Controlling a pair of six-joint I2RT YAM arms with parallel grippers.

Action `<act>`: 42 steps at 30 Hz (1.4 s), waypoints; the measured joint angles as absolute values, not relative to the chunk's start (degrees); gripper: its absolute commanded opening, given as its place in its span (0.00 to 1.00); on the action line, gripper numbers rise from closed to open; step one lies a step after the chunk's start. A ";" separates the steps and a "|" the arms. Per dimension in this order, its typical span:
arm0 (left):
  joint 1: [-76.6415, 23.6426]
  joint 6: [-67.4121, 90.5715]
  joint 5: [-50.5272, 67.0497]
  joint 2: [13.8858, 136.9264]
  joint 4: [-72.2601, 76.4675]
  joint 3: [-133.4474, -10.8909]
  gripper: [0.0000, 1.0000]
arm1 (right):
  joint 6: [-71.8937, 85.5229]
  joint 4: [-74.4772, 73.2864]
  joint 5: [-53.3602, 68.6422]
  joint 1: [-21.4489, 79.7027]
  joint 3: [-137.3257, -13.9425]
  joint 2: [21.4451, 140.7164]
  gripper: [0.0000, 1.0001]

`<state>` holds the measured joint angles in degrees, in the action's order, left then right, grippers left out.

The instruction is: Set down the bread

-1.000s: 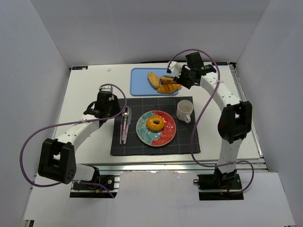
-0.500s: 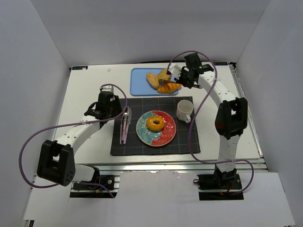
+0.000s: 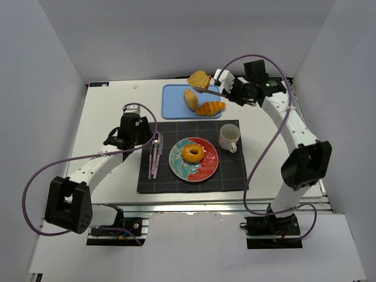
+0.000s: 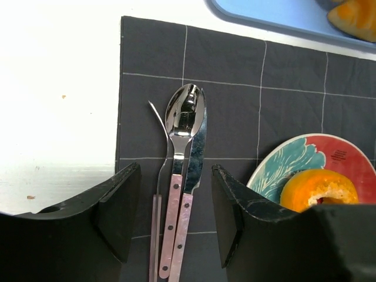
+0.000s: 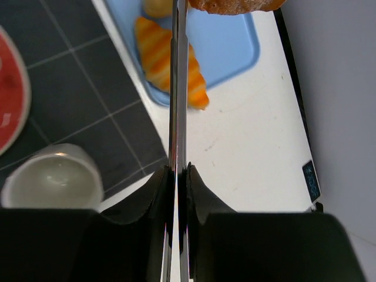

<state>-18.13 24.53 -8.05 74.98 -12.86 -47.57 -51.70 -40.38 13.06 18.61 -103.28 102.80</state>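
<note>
Your golden-brown chunk of bread [image 3: 199, 79] hangs in the air at the far tip of the thin metal tongs [image 3: 212, 91], out ahead of the right gripper [image 3: 223, 88] and to its left in the top view. It sits above the far edge of the blue rectangular tray [image 3: 173, 94], close to the back wall. On the tray below lie a striped croissant [image 3: 210, 109] and an oval bread roll [image 3: 190, 98].

Nearer you, the black gridded place mat [image 3: 229, 173] carries a white mug [image 3: 229, 137] and a red and teal plate [image 3: 202, 167] with a glazed ring doughnut [image 3: 192, 153]. White tabletop [image 3: 111, 111] runs on to the left of the tray.

Your right gripper's fingers [image 5: 200, 188] are squeezed tight on the tongs' blades. Your left gripper [image 4: 175, 171] stands wide apart, holding nothing, over the pink-handled spoon [image 4: 185, 111] on the mat.
</note>
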 measured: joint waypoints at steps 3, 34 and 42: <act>-18.13 24.93 -8.01 74.17 -12.40 -47.20 0.61 | -52.07 -41.60 17.72 18.61 -97.54 96.51 0.01; -18.13 29.89 -5.96 66.17 -6.35 -42.35 0.62 | -48.86 -50.06 29.10 22.90 -62.46 73.63 0.46; -18.13 29.89 -5.93 66.17 -6.37 -42.35 0.62 | -49.15 -51.00 31.33 22.90 -63.24 72.05 0.38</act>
